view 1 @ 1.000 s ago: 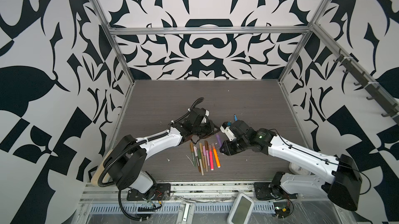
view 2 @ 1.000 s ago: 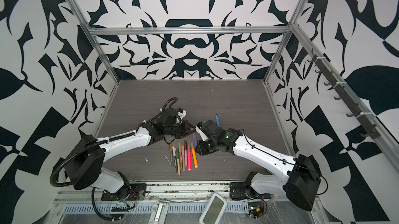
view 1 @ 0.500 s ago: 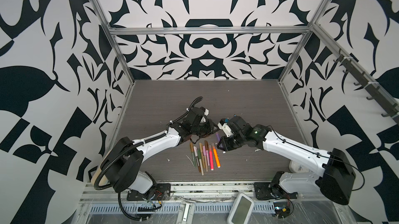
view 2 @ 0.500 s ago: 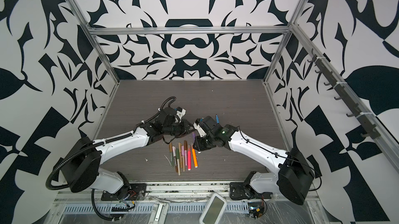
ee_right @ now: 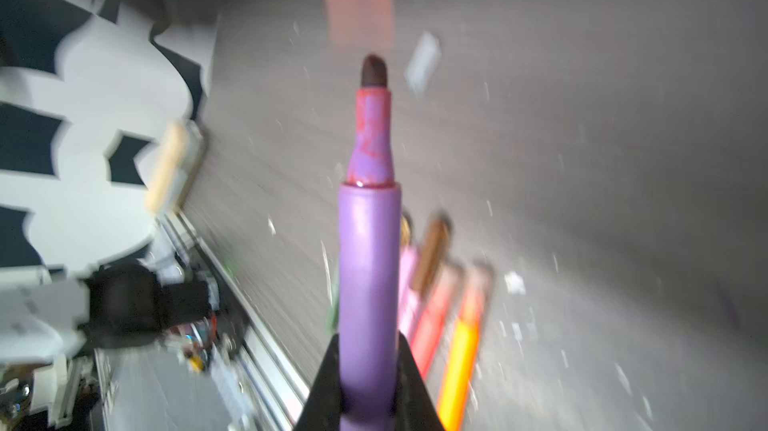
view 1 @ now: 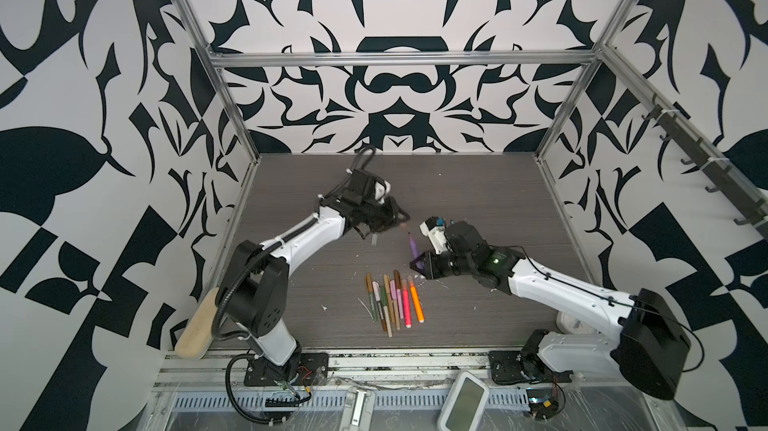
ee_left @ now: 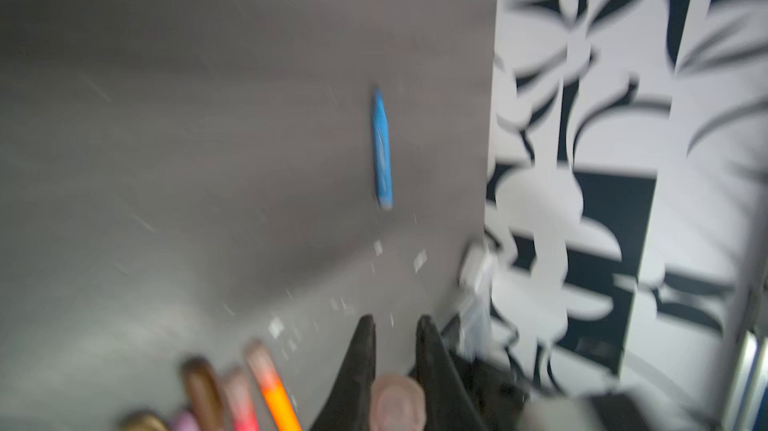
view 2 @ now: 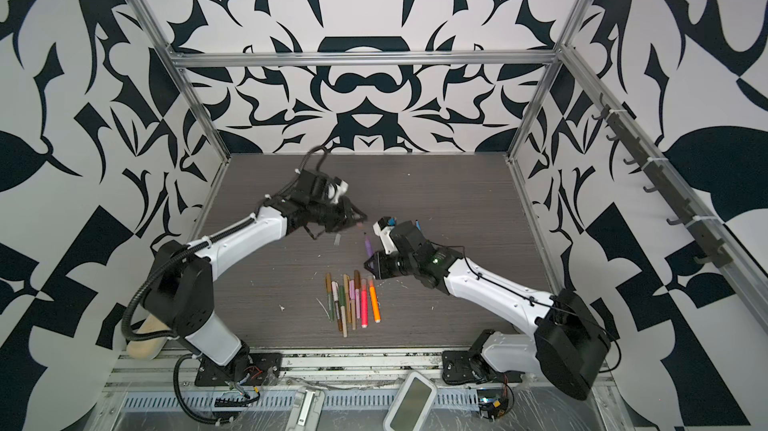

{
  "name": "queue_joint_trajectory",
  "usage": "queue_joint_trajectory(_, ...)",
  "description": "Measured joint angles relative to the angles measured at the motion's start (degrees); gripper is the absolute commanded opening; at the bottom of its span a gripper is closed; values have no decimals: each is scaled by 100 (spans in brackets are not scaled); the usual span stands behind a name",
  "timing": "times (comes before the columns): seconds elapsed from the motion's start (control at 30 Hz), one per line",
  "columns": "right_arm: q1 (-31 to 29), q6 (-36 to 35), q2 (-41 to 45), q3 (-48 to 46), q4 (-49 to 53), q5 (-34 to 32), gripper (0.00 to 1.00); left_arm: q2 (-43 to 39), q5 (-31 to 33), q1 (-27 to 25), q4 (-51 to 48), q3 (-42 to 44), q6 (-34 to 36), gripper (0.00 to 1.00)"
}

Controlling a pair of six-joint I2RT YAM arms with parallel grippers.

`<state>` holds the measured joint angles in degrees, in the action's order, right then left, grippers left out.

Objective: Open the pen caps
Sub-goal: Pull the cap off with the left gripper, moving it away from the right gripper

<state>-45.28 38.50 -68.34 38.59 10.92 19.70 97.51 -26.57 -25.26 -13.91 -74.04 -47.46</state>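
My left gripper (ee_left: 395,325) pinching the pinkish cap (ee_left: 397,402), my right gripper (ee_right: 369,341) clamping the purple marker (ee_right: 369,266), I draw both straight apart.

I'm looking at a dark wood-grain worktop (view 1: 478,200) littered with small white scraps (view 1: 323,307). A tan wooden block (view 1: 198,327) sits at its front left corner. A white screened device (view 1: 464,400) lies on the front rail, and dark hooks (view 1: 702,158) line the right wall.
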Motion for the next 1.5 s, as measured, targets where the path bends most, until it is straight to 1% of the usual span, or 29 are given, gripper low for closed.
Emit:
queue_joint_trajectory(0.1, -103, 192, 358, -538, 527, 7, 0, 149, 433, 688, -59, -232, 197, 0)
queue_joint_trajectory(0.17, -94, 240, 485, -601, 772, -4, 0, 149, 614, 745, -197, -232, 328, 0)
queue_joint_trajectory(0.23, -81, 251, 579, -592, 824, -24, 0, 157, 804, 640, -424, -238, 544, 0)
queue_joint_trajectory(0.43, 61, 197, 682, -476, 1032, -114, 0, 376, 1665, 387, -1464, -282, 1287, 0)
queue_joint_trajectory(0.57, 223, 142, 691, -404, 1147, -138, 0, 758, 2116, 219, -1974, -282, 1644, 0)
queue_joint_trajectory(0.67, 269, 118, 693, -382, 1209, -153, 0, 1078, 2295, 37, -2214, -286, 1801, 0)
queue_joint_trajectory(0.87, 271, 92, 804, -382, 1314, -151, 0, 1283, 2330, -201, -2304, -286, 1902, 0)
queue_joint_trajectory(1.07, 282, 92, 868, -382, 1373, -151, 0, 1285, 2271, -212, -2273, -282, 1902, 0)
queue_joint_trajectory(1.13, 282, 92, 868, -382, 1373, -151, 0, 1287, 2258, -212, -2269, -282, 1902, 5)
queue_joint_trajectory(1.27, 282, 92, 866, -382, 1373, -151, 0, 1311, 2238, -212, -2225, -282, 1902, 12)
queue_joint_trajectory(1.5, 282, 79, 868, -382, 1375, -151, 0, 1379, 2221, -212, -2210, -282, 1899, 14)
